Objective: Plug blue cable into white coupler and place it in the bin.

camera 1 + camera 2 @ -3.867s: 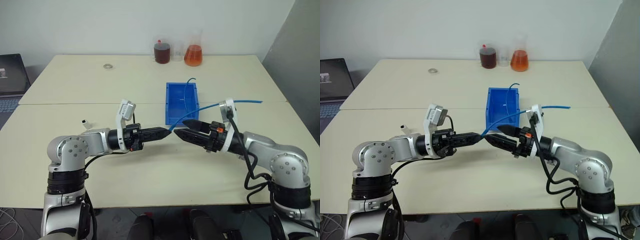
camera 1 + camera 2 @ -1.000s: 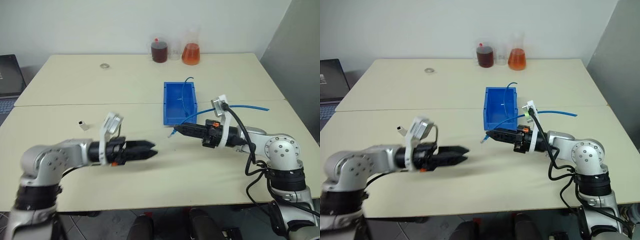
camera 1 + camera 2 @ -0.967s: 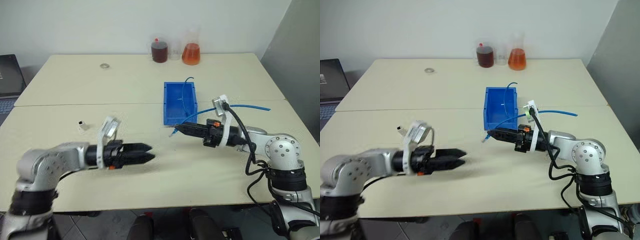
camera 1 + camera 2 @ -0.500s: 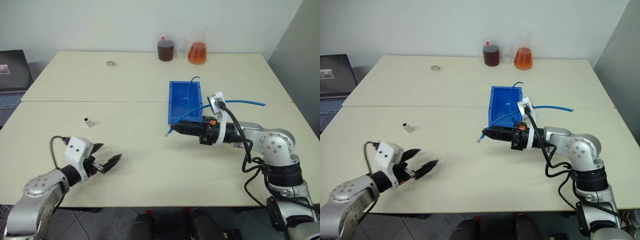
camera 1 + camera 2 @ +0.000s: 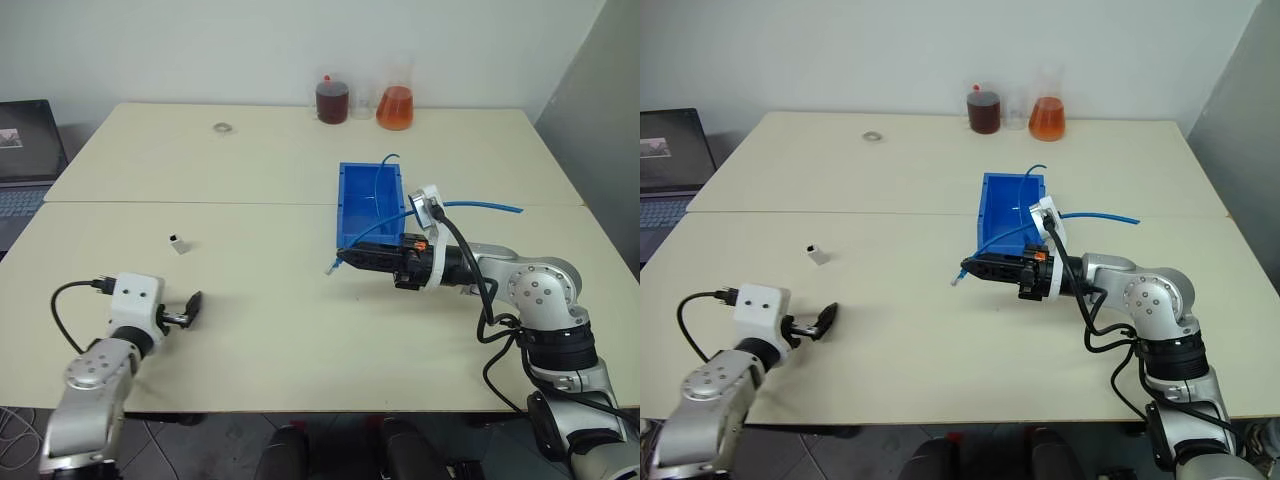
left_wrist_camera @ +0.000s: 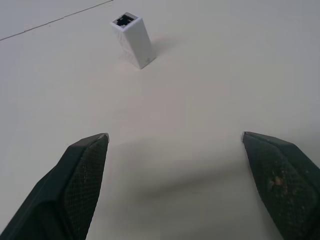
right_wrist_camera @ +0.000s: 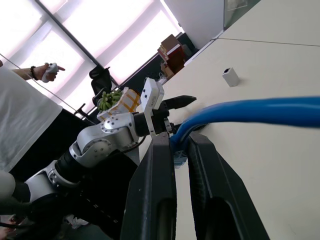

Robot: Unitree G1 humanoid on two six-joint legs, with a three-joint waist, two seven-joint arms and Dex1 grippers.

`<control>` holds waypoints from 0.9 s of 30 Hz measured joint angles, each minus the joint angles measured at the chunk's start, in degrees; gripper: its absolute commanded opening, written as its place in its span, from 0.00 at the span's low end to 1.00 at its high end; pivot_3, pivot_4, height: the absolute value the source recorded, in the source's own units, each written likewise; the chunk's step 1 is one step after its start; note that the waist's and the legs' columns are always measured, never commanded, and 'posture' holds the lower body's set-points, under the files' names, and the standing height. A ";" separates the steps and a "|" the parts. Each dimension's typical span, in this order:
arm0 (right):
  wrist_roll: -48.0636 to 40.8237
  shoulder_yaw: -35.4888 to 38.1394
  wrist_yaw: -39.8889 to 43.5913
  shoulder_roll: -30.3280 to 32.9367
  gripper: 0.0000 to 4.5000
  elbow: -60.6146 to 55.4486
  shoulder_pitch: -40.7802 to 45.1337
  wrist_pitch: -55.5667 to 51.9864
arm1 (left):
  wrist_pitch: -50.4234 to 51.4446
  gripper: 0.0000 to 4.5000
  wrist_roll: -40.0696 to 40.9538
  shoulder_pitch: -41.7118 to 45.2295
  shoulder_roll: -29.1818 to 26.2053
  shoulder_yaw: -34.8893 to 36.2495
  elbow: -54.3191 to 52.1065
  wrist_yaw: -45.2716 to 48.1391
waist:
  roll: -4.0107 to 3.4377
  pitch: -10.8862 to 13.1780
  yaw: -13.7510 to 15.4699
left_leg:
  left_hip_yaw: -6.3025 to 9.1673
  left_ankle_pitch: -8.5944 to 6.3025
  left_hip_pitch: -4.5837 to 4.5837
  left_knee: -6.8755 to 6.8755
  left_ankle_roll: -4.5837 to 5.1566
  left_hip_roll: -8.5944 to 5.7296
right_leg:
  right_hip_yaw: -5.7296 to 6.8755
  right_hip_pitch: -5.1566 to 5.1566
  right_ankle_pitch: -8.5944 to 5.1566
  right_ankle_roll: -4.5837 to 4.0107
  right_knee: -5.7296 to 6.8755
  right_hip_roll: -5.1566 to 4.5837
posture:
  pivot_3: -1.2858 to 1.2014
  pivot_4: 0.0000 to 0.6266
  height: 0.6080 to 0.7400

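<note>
Table-top (image 5: 300, 330) work: spread left gripper (image 6: 175, 145) should straddle white coupler (image 6: 132, 40) ahead squarely; right gripper (image 5: 345, 258) pinches blue cable (image 5: 375, 232).

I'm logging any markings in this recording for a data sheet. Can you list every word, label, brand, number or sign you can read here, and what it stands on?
No text can be read in any view.
The laptop at the table's edge shows a small picture on its screen, too small to read.
The white coupler, the bin and the flasks bear no visible markings.
</note>
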State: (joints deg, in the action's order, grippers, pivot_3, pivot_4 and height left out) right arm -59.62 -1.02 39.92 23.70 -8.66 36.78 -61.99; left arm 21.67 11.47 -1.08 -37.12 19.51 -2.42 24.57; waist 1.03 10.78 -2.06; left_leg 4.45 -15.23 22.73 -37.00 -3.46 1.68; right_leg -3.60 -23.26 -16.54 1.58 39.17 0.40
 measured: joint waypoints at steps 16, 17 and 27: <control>0.02 1.52 -2.76 0.27 0.02 -1.69 -1.65 -0.38 | -28.43 0.99 -12.16 45.52 -14.78 -19.31 65.50 38.53 | 0.04 -0.02 0.00 | 0.04 0.00 0.18 0.00 0.01 -0.01 | 0.14 -0.11 0.05 -0.11 -0.06 0.07 | 0.52 0.24 1.00; -0.01 1.76 -2.89 0.31 0.02 -2.02 -1.74 -0.53 | -29.63 0.99 -13.31 46.92 -14.76 -20.19 67.27 38.37 | 0.04 -0.02 -0.20 | 0.03 0.00 0.17 0.00 0.01 0.00 | 0.13 -0.11 0.05 -0.11 -0.03 0.07 | 0.52 0.24 1.00; -0.89 3.47 -5.89 0.33 0.02 -5.08 -4.26 -1.69 | -32.42 0.99 -17.16 50.14 -15.64 -21.44 72.97 38.47 | 0.04 -0.02 -1.35 | 0.06 0.01 0.07 -0.07 0.02 -0.01 | 0.11 -0.15 0.04 -0.13 0.37 0.07 | 0.52 0.24 1.00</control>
State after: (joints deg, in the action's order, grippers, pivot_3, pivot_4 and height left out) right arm -60.52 2.44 34.03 24.03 -13.74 32.52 -63.68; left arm -10.76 -5.68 49.06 -52.76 -1.92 70.55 63.04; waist 1.07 10.75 -3.40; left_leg 4.51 -15.22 22.80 -37.08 -3.44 1.67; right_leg -3.50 -23.41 -16.50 1.46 39.54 0.47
